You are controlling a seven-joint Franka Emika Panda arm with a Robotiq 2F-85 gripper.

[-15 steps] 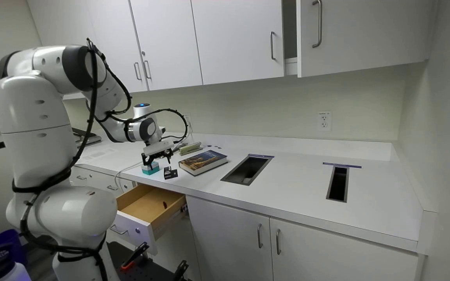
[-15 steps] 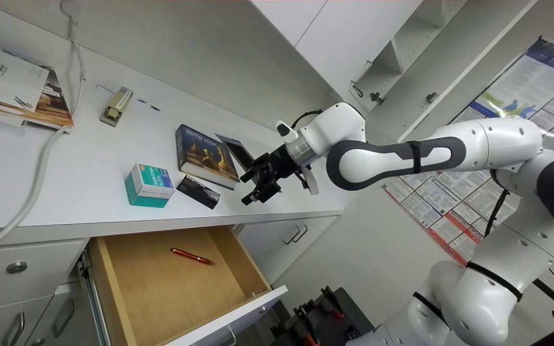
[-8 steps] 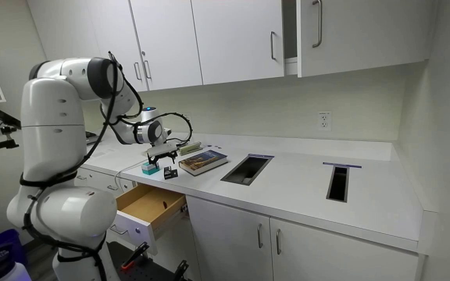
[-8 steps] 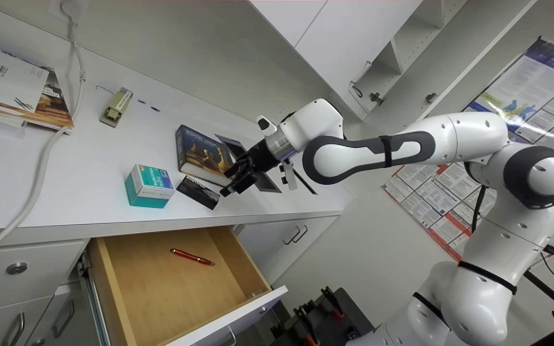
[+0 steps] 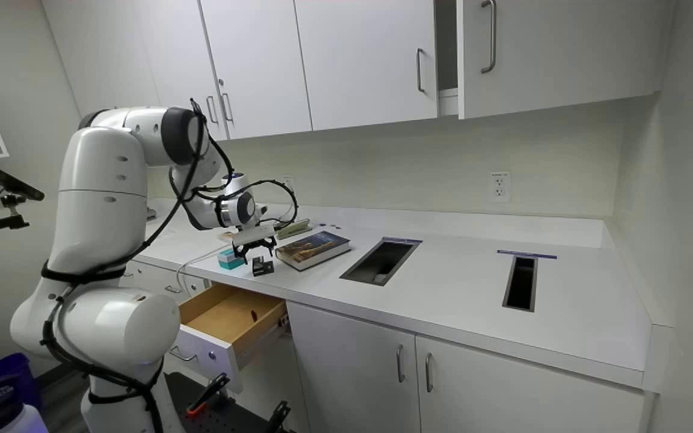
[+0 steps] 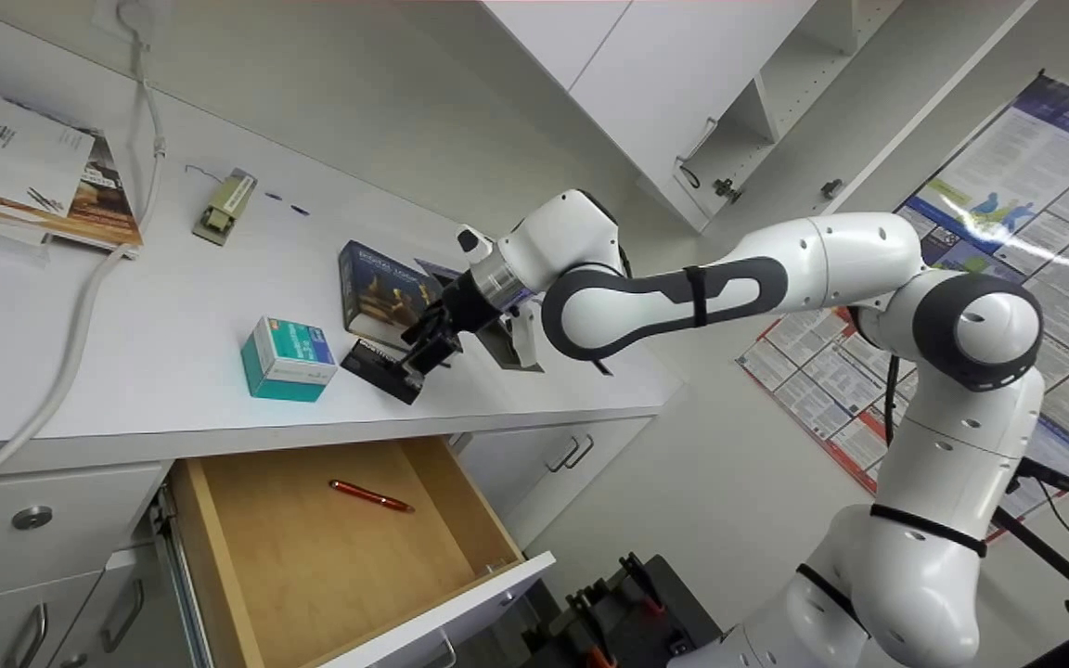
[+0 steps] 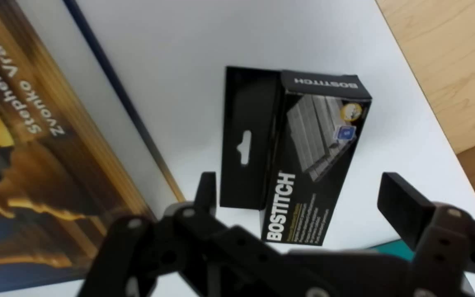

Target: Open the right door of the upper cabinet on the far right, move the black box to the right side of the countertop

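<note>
The gripper [image 7: 297, 194] has moved closer to the black box [image 7: 305, 161], jaws released and spread. In an exterior view, a blocky teal-and-white carton [image 5: 228, 262] sits left of that oblong, printed box, which lies on the smooth countertop [image 5: 443, 294]; right of it, a thick hardcover book [image 5: 313, 249]; above right, a flat cabinet door [image 5: 557, 54], open.
</note>
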